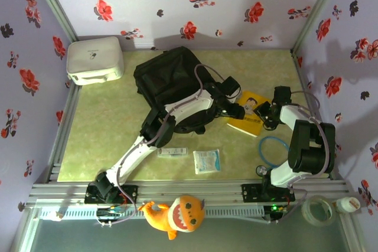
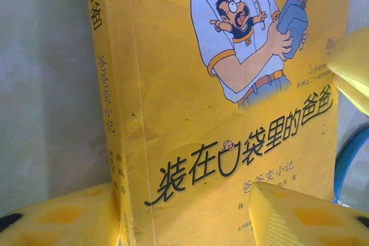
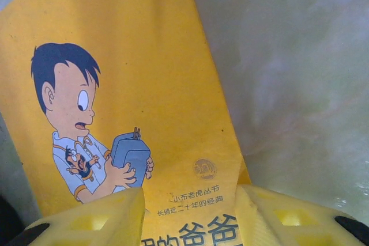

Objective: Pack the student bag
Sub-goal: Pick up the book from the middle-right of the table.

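The student bag (image 1: 171,84), a black backpack, lies at the back middle of the table. Just to its right a yellow picture book (image 1: 251,114) lies on the table. My left gripper (image 1: 238,110) is at the book's left edge, reaching past the bag. In the left wrist view the book (image 2: 202,113) runs between the open yellow fingers (image 2: 57,217); one sits beside the spine, the other over the cover. My right gripper (image 1: 264,113) is at the book's right edge. It stands half open over the book's (image 3: 144,56) corner, a yellow finger (image 3: 86,223) on each side.
A white rounded box (image 1: 94,60) stands at the back left. In front of the book lie a blue cable ring (image 1: 273,151), a small packet (image 1: 207,160) and a flat white strip (image 1: 172,152). An orange plush toy (image 1: 177,213) rests on the near rail.
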Available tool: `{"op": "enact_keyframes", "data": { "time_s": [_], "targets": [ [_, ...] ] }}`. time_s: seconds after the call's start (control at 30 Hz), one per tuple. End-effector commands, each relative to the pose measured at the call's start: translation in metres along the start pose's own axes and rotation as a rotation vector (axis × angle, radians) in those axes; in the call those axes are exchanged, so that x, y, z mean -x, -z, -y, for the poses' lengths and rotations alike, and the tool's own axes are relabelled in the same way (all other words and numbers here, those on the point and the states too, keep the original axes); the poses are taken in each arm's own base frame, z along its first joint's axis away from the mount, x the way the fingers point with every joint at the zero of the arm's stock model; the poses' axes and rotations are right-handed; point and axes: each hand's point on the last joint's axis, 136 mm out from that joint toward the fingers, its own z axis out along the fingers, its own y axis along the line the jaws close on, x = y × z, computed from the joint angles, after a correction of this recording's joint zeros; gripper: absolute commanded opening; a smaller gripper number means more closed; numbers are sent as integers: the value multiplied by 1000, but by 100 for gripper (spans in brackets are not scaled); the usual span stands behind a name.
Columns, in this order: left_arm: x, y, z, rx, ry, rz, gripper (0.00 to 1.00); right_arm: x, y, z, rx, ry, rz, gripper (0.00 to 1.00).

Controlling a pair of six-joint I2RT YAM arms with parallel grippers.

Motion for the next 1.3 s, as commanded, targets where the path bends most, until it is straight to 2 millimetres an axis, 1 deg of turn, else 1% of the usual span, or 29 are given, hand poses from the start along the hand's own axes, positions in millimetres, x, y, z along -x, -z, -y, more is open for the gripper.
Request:
{"op": "enact_keyframes", "data": {
  "time_s": [0.0, 0.13, 0.2, 0.27, 0.33, 0.43, 0.53, 0.6, 0.77, 0.9, 1.0, 1.07, 1.13, 1.2, 1.27],
  "targets": [
    [7, 7, 13, -86, 39, -3, 57, -42, -18, 0, 55, -62, -174, 46],
    [25, 33, 34, -192, 54, 60, 51, -42, -18, -1, 71, -75, -165, 45],
    [30, 44, 41, -218, 55, 81, 48, -41, -17, -3, 80, -76, -163, 44],
    [32, 54, 47, -238, 55, 96, 43, -41, -16, -5, 90, -76, -161, 44],
    [33, 62, 51, -247, 53, 109, 42, -40, -15, -7, 96, -75, -158, 44],
    [34, 72, 58, -279, 59, 123, 38, -39, -15, -9, 104, -66, -154, 44],
    [33, 78, 63, -310, 69, 132, 36, -37, -14, -10, 107, -56, -149, 44],
    [31, 79, 63, -314, 74, 133, 36, -37, -15, -10, 106, -53, -147, 44],
    [25, 72, 55, -298, 96, 112, 29, -36, -16, -8, 97, -50, -140, 44],
    [22, 74, 53, -285, 89, 105, 25, -34, -14, -10, 105, -43, -131, 44],
    [23, 79, 50, -279, 83, 116, 16, -32, -12, -12, 112, -37, -124, 45],
    [27, 86, 49, -273, 76, 132, 9, -31, -9, -14, 117, -33, -120, 45],
    [33, 98, 46, -266, 68, 165, 0, -30, -6, -17, 126, -28, -112, 46],
    [40, 114, 45, -270, 55, 198, 0, -27, 0, -23, 148, -23, -98, 47],
    [49, 136, 42, -275, 49, 252, 0, -25, 8, -33, 192, -19, -88, 49]
  ]
}}
